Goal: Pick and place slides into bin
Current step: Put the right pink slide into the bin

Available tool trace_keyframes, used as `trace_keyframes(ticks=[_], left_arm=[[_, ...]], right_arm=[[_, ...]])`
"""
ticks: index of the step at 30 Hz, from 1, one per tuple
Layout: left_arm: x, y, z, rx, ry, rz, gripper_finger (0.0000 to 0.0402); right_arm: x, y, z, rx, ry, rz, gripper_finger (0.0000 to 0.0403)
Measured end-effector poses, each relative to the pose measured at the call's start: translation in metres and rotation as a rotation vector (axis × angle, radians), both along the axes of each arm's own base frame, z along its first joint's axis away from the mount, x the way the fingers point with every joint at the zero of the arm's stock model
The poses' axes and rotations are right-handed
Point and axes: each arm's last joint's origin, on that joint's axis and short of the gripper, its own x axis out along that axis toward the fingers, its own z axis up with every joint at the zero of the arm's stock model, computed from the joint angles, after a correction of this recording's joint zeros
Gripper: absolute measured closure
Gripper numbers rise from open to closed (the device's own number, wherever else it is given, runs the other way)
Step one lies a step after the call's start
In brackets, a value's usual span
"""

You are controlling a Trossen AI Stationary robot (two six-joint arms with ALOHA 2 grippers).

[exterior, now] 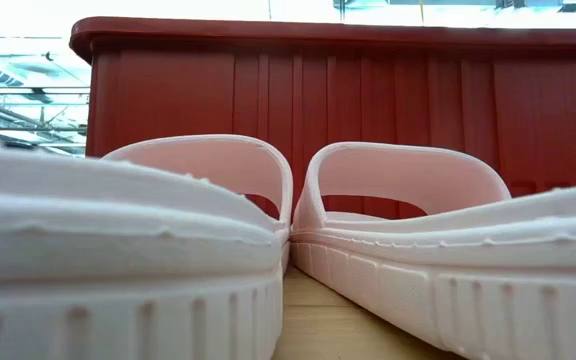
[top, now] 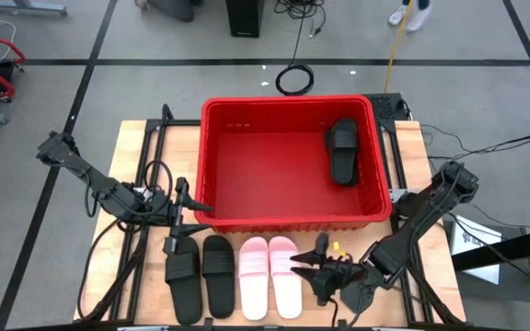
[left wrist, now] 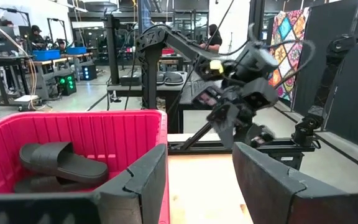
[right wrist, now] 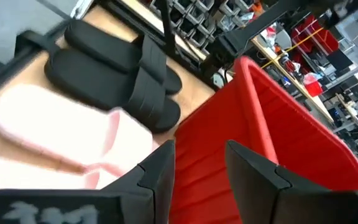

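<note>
**Slides lined up along the near edge, two already in the bin**

High view shows the red bin (top: 288, 165) sitting at the middle of the wooden surface (top: 136, 147), reaching toward its far edge. Two black slides lie stacked inside the bin against its right wall. Between the bin's front wall and the near edge of the surface, four slides lie side by side: two black slides (top: 201, 276) on the left and two pale pink slides (top: 270, 274) to their right, the pairs close together.

The left tool (top: 191, 204) hangs just outside the bin's front left corner, above the toe end of the leftmost black slide. In the left wrist view its two dark fingers (left wrist: 145, 186) stand spread with nothing between them, and the bin's wall and the black slides inside it show beyond.

The right tool (top: 304, 269) hangs raised near the near edge of the surface, just beside the right-hand pink slide. In the right wrist view its fingers (right wrist: 160, 165) are spread apart and pinch nothing; they point at the bin's red wall, with the pink and black slides lying off to one side.

Low view shows the two pink slides close up, nearly touching, with the bin's ribbed front wall right behind them.
</note>
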Motion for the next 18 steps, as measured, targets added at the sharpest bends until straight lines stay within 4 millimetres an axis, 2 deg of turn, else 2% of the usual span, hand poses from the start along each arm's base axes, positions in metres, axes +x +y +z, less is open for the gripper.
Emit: trace_keyframes(ticks=[2, 7, 11, 18], left_arm=[[0.0, 0.0, 0.0, 0.0, -0.001, 0.0, 0.0215], [0.0, 0.0, 0.0, 0.0, 0.0, 0.0, 0.0215], [0.0, 0.0, 0.0, -0.001, 0.004, 0.0, 0.0215], [0.0, 0.0, 0.0, 0.005, 0.004, 0.0, 0.0215]], right_arm=[[0.008, 0.006, 0.004, -0.013, 0.016, -0.009, 0.0273], [0.023, 0.016, -0.002, -0.044, 0.105, -0.047, 0.0273], [0.027, 0.013, -0.004, 0.001, 0.159, -0.119, 0.0273], [0.031, 0.017, -0.011, 0.001, 0.228, -0.109, 0.0273]])
